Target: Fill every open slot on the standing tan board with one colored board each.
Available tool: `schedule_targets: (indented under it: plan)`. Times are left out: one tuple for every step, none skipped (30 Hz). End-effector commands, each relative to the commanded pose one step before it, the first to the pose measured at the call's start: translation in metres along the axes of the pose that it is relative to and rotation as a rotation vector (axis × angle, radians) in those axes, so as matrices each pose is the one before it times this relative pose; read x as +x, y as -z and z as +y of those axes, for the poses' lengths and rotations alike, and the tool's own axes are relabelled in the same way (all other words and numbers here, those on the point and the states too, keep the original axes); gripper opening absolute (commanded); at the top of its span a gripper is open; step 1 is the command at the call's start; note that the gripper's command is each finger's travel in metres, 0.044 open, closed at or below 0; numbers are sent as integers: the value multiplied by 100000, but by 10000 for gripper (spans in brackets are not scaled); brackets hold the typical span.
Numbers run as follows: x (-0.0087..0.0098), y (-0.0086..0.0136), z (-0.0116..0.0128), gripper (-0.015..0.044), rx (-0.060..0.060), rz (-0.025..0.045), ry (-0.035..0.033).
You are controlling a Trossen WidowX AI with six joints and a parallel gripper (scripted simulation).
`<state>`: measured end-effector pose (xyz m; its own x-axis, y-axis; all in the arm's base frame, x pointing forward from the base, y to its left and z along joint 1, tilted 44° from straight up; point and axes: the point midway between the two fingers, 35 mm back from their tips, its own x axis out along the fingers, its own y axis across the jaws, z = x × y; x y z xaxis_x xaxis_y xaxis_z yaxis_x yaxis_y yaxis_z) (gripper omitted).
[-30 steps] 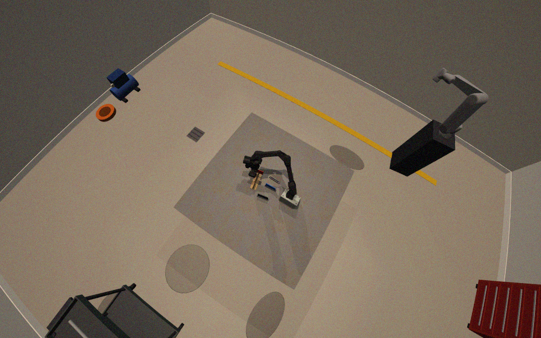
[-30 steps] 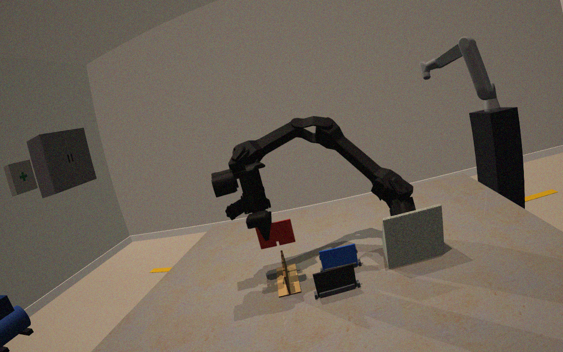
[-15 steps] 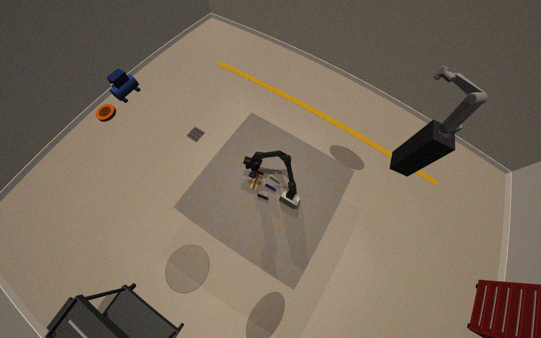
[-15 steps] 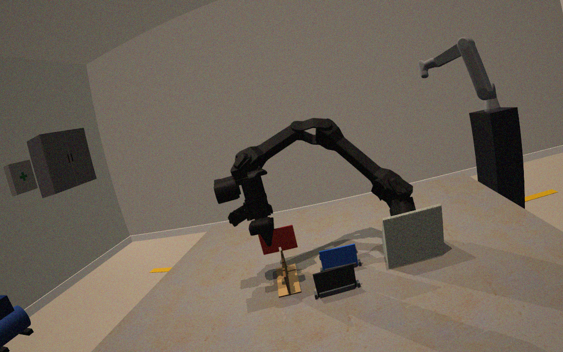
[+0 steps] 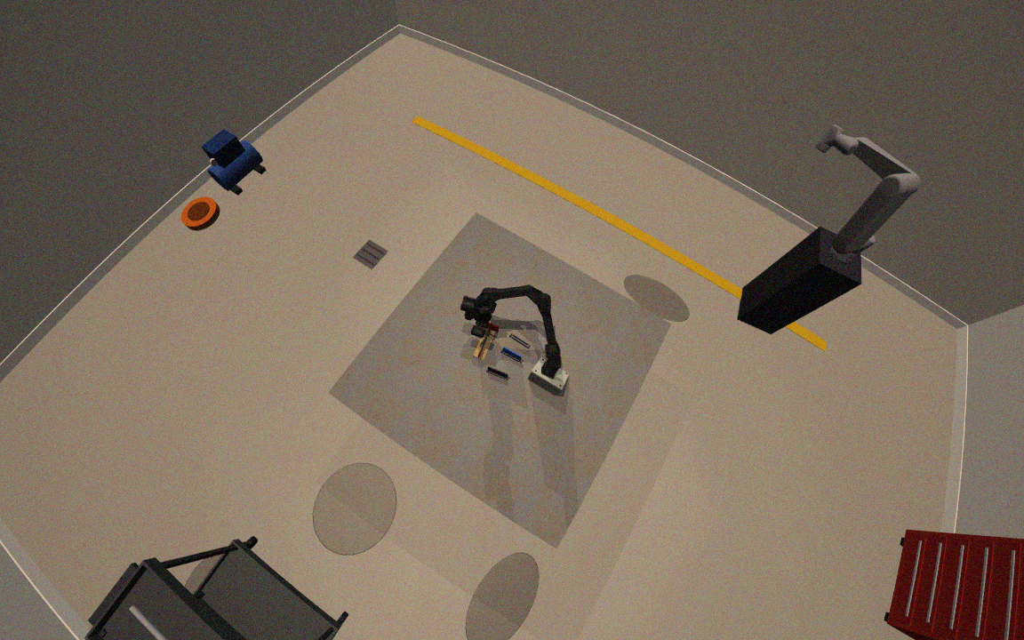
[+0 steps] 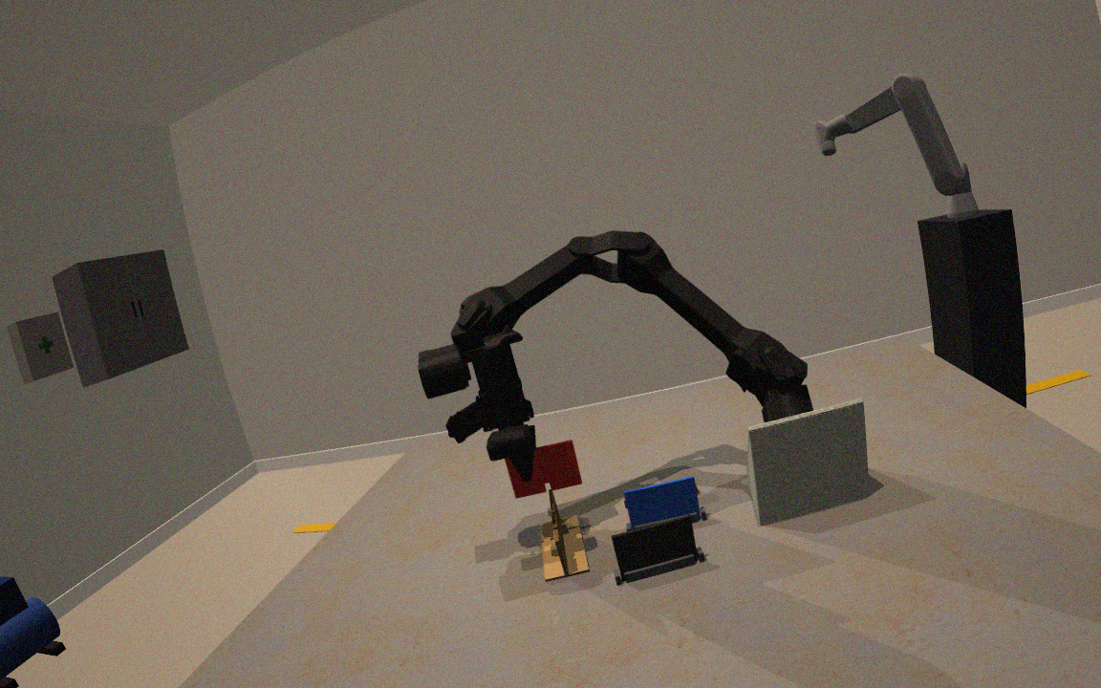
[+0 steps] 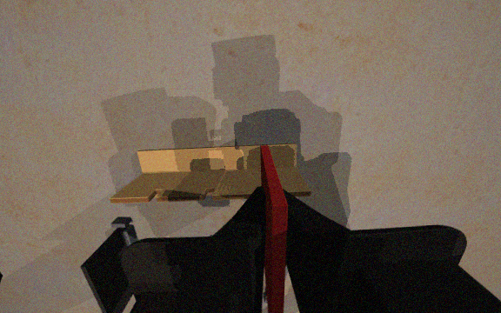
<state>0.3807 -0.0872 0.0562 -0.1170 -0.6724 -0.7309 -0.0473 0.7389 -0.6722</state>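
1 gripper (image 5: 489,327) (image 6: 527,477) (image 7: 267,193), clenched on 1 red board (image 5: 492,327) (image 6: 556,466) (image 7: 277,217). The red board is upright, crosswise to the 1 standing tan board (image 5: 486,342) (image 6: 560,534) (image 7: 181,184), at its far end in the exterior view. Its notched lower edge is right at the tan board's top edge; can't tell whether they touch, view is poor there. It sits high, not pushed down.

Tan board stands on 1 flat tan base (image 6: 578,560) (image 7: 159,161). 2 open slots show in the wrist view, both left of the red board.

3 colored boards in all: 1 red in the grasp, 2 in holders. 1 blue board (image 5: 512,354) (image 6: 661,502) and 1 black board (image 5: 497,372) (image 6: 656,549) stand right of the tan board in the exterior view, black near, blue farther.

3 holders from the top: 2 loaded, 1 bare holder (image 5: 519,340).

2 arms: 1 black arm (image 5: 548,318) (image 6: 696,308) on 1 pale block (image 5: 549,381) (image 6: 809,462), and 1 grey arm (image 5: 869,214) (image 6: 931,132) far right on 1 black pedestal (image 5: 786,278) (image 6: 999,308).
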Motion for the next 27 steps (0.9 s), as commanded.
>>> schedule_targets:
  plan:
    - [167,-18,-59,0,-357,-12,386]
    - [77,4,1,0,0,0,3]
    - [96,8,2,0,0,0,3]
    - [73,7,2,0,0,0,3]
    - [56,4,1,0,0,0,2]
    - [53,2,-1,0,0,0,2]
    - [55,1,-2,0,0,0,2]
    - [57,0,-3,0,0,0,2]
    - [57,0,-2,0,0,0,2]
    - [55,1,-1,0,0,0,2]
    - [54,1,0,0,0,0,2]
    - [54,1,0,0,0,0,2]
    - [55,1,0,0,0,0,2]
    - [56,1,0,0,0,0,2]
    - [56,1,-1,0,0,0,2]
    - [56,1,-1,0,0,0,2]
    - [56,1,-1,0,0,0,2]
    - [55,1,0,0,0,0,2]
    - [54,1,0,0,0,0,2]
    - [54,1,0,0,0,0,2]
    - [54,1,0,0,0,0,2]
    - [55,1,0,0,0,0,2]
    - [55,1,0,0,0,0,2]
    - [56,1,0,0,0,0,2]
    - [56,1,-1,0,0,0,2]
    - [56,1,-1,0,0,0,2]
    - [56,1,0,0,0,0,2]
